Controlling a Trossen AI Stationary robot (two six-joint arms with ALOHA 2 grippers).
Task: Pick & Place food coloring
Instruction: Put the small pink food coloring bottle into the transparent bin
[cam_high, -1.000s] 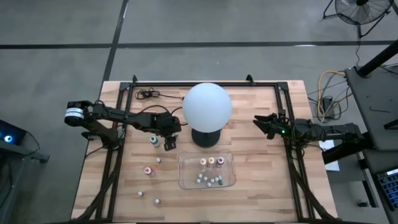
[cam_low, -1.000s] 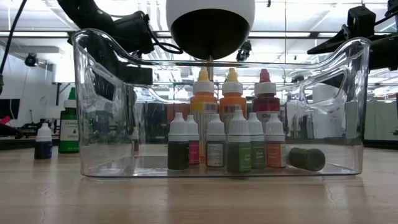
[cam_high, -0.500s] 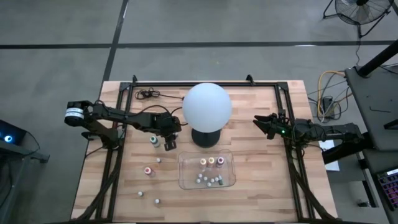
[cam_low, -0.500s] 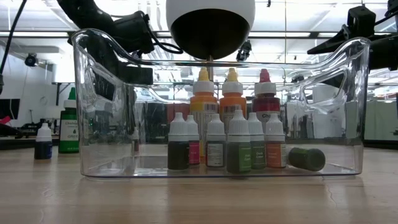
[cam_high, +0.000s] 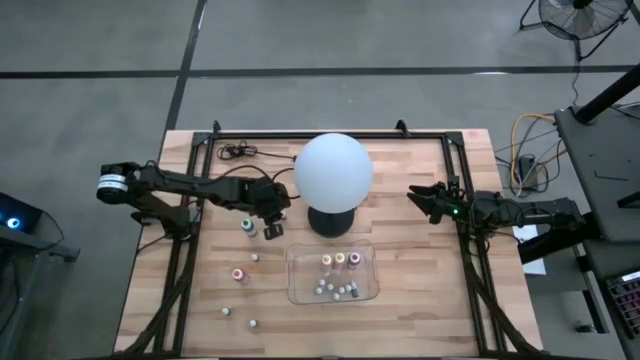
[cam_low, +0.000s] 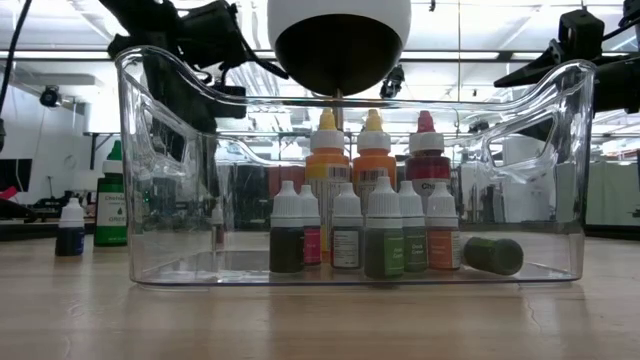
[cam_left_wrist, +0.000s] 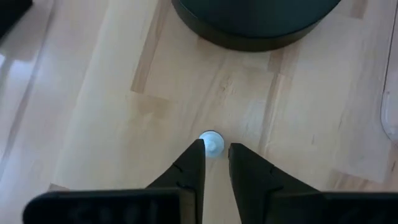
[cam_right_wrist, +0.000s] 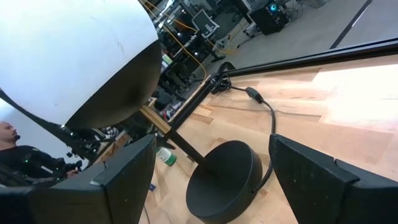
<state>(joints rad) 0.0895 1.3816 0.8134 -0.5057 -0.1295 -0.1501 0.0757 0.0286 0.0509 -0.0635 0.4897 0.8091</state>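
The food coloring is a set of tiny bottles. Several stand in the clear tray (cam_high: 372, 270), and others are loose on the wood: a teal one (cam_high: 246, 225), a pink one (cam_high: 238, 273) and small whitish ones (cam_high: 256, 257). My left gripper (cam_high: 272, 226) points steeply down just left of the lamp base (cam_high: 330, 220), shut and empty above one small white-capped bottle (cam_left_wrist: 212, 140). My right gripper (cam_high: 413, 196) waits level and open at the table's right side. My left gripper holds nothing; the small bottle is below its two fingertips (cam_left_wrist: 194, 159). The fingers slant down from the table's left. The bottle stands upright with its cap up. Its base is on the wood.
A white globe lamp (cam_high: 333, 168) on a black base stands mid-table, right beside my left gripper. In the low view a green bottle (cam_low: 112, 200) and a small dark-blue one (cam_low: 69, 228) stand left of the tray wall (cam_low: 150, 170). A black frame (cam_high: 300, 133) rims the table.
My left arm has risen a little, as the low view shows. The loose bottles and the tray have stayed where they were.
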